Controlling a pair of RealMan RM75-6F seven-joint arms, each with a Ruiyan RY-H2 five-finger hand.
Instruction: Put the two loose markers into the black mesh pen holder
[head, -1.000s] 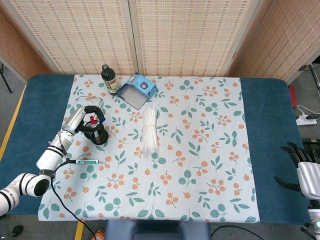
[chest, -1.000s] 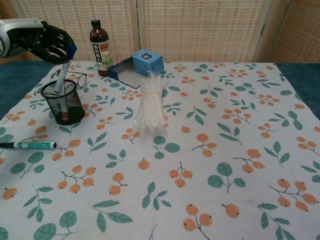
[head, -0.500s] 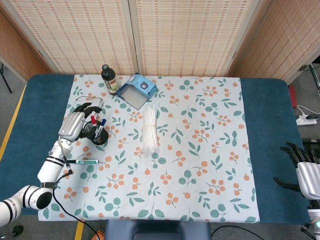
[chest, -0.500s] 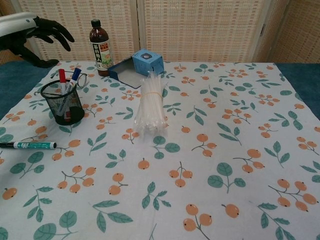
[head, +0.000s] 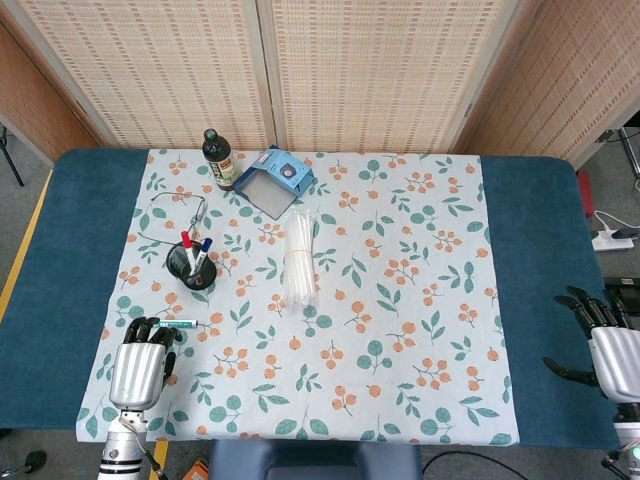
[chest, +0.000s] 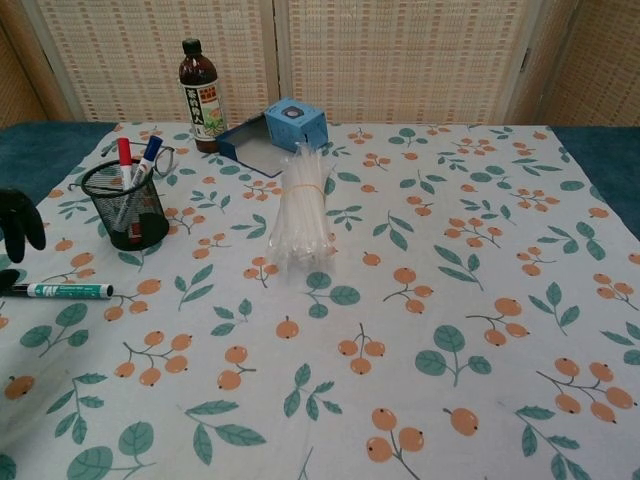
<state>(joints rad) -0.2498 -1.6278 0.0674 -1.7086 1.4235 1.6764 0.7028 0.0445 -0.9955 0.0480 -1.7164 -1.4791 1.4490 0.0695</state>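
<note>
Dropping back from the black mesh pen holder (head: 192, 270), where a red and a blue marker (chest: 148, 154) stand, the left hand (head: 140, 362) hangs empty with fingers spread above the green marker (chest: 62, 291) on the cloth, which I judge it must grasp next.

We take this for a staged test room, not a lived-in home. Woven screens (head: 350, 70) wall off the desk (head: 530, 290), which wears a fruit-print cloth (head: 400, 300) over blue felt. A power strip (head: 612, 240) and cable lie on the bare floor, and yellow tape (head: 22, 260) marks the floor.
</note>
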